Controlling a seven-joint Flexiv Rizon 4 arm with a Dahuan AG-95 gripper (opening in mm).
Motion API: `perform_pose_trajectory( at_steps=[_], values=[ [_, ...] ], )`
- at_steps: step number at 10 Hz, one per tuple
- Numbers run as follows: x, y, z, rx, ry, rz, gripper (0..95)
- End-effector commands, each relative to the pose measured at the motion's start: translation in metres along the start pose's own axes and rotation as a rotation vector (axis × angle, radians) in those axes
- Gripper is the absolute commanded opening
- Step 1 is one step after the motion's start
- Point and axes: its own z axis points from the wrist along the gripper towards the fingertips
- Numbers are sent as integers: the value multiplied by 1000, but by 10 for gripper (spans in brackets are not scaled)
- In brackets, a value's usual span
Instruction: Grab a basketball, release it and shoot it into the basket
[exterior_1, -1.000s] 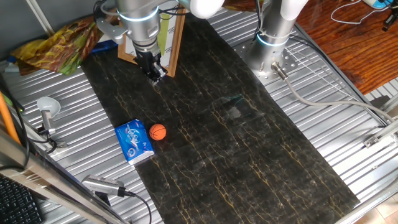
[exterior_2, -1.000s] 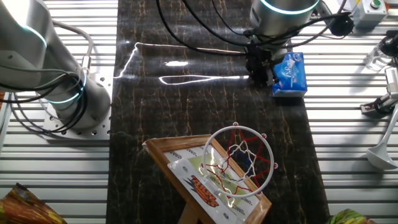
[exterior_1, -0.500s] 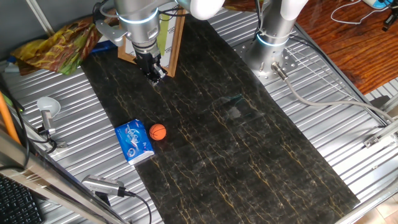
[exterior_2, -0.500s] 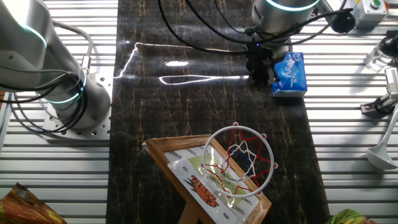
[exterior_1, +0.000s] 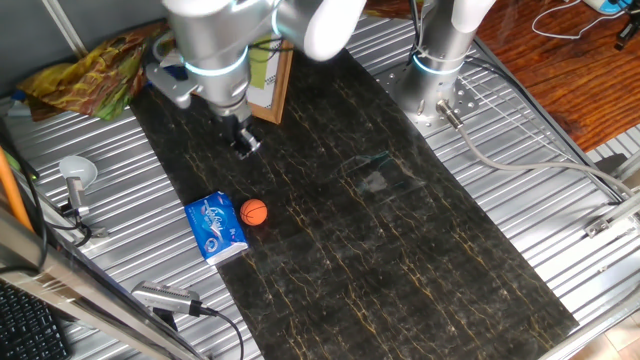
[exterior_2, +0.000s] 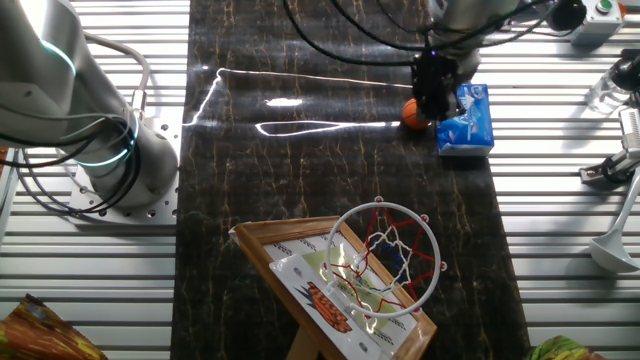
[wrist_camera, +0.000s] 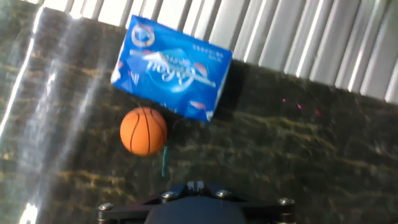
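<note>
The small orange basketball (exterior_1: 254, 211) lies on the dark marbled mat, right beside a blue-and-white packet (exterior_1: 216, 227). It also shows in the other fixed view (exterior_2: 412, 113) and in the hand view (wrist_camera: 143, 130). My gripper (exterior_1: 245, 145) hangs above the mat between the basket and the ball, fingers close together and empty; in the other fixed view the gripper (exterior_2: 436, 95) stands just beside the ball. In the hand view only the fingertips (wrist_camera: 196, 185) show, shut. The basket (exterior_2: 390, 258), a white rim with red-and-white net on a wood-framed backboard (exterior_1: 265, 75), stands at the mat's far end.
The packet (exterior_2: 467, 118) lies at the mat's edge, also in the hand view (wrist_camera: 171, 76). The robot base (exterior_1: 440, 60) stands on the ribbed metal table (exterior_1: 560, 230). A crumpled coloured bag (exterior_1: 90, 70) lies behind, and a silver ladle (exterior_1: 75, 180) at the left.
My gripper has moved away from the backboard toward the ball and packet. The ball, hidden behind the gripper before in the other fixed view, now shows beside it.
</note>
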Motion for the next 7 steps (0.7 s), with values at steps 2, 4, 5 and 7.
perform_pose_trajectory(
  at_steps=[2,4,5,7],
  values=[
    [-15,6,11,-1,-11,-8,190],
    [-24,11,17,0,-8,-18,190],
    [-24,12,18,-2,-9,-43,190],
    [-25,13,22,-12,-8,-57,190]
  ],
)
